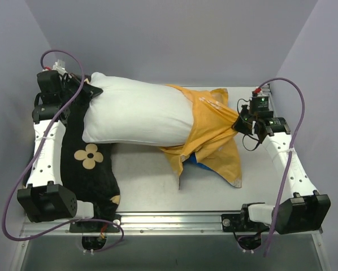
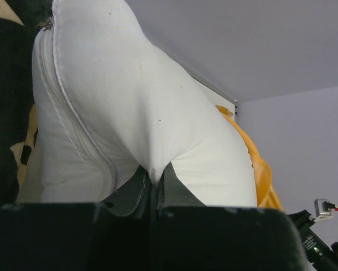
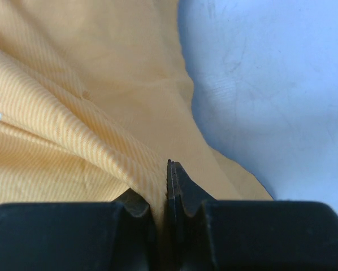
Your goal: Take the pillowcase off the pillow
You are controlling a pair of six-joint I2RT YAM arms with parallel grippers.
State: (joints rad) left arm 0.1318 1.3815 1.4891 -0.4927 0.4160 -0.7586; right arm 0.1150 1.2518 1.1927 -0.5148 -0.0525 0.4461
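Observation:
The plain white pillow (image 1: 135, 113) is held up over the back of the table, its left two thirds bare. The orange-yellow pillowcase (image 1: 211, 132) still wraps its right end and trails loose toward the front, a blue patch (image 1: 194, 160) showing under it. My left gripper (image 1: 83, 90) is shut on the pillow's left end; in the left wrist view the white pillow (image 2: 129, 113) is pinched between the gripper (image 2: 154, 182) jaws, the pillowcase (image 2: 260, 169) beyond. My right gripper (image 1: 237, 121) is shut on the pillowcase's right end; the right wrist view shows a fold of the pillowcase (image 3: 73, 113) caught in the gripper (image 3: 162, 183).
A black cushion with a tan flower mark (image 1: 90, 161) lies along the left side under the left arm, and shows in the left wrist view as black fabric (image 2: 5, 113). Grey table surface (image 1: 152, 180) lies in front of the pillow. Walls enclose the back and both sides.

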